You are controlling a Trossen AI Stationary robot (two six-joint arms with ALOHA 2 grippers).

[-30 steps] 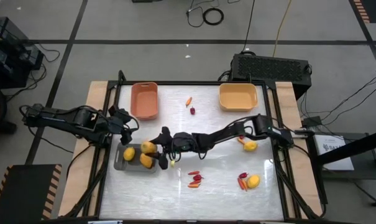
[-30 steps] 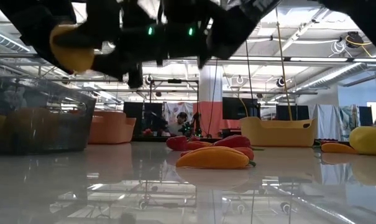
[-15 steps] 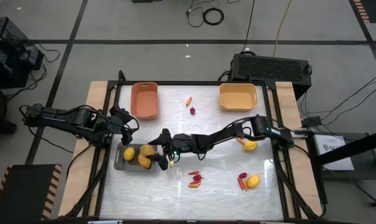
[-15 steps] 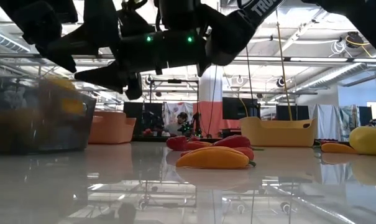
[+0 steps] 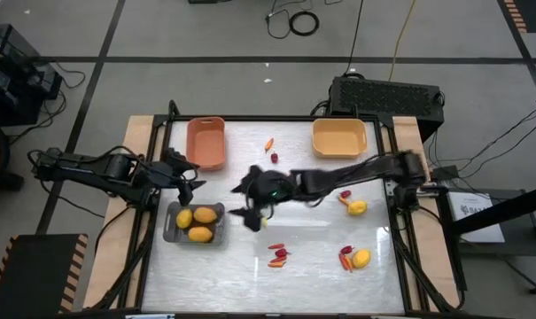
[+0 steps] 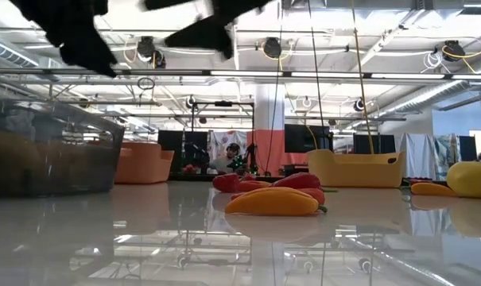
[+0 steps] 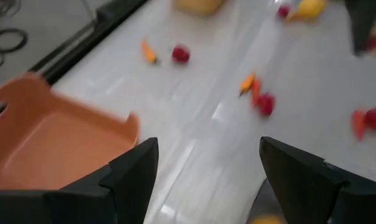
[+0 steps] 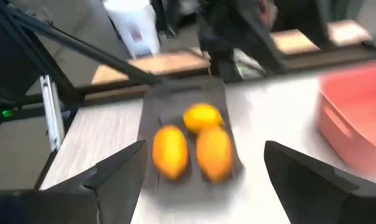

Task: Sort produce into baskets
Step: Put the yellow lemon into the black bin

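Now three yellow-orange fruits (image 5: 198, 221) fill grey tray (image 5: 169, 232).

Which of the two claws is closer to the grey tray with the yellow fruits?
Left. The left gripper hovers just beyond the grey tray's far edge; the right gripper is off to its side, over bare table.

White table (image 5: 303, 266): baskets, seemingly scattered produce.

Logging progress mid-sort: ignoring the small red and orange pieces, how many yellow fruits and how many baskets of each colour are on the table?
Yellow fruits: 5
Grey basket: 1
Salmon basket: 1
Yellow-orange basket: 1
Total: 8
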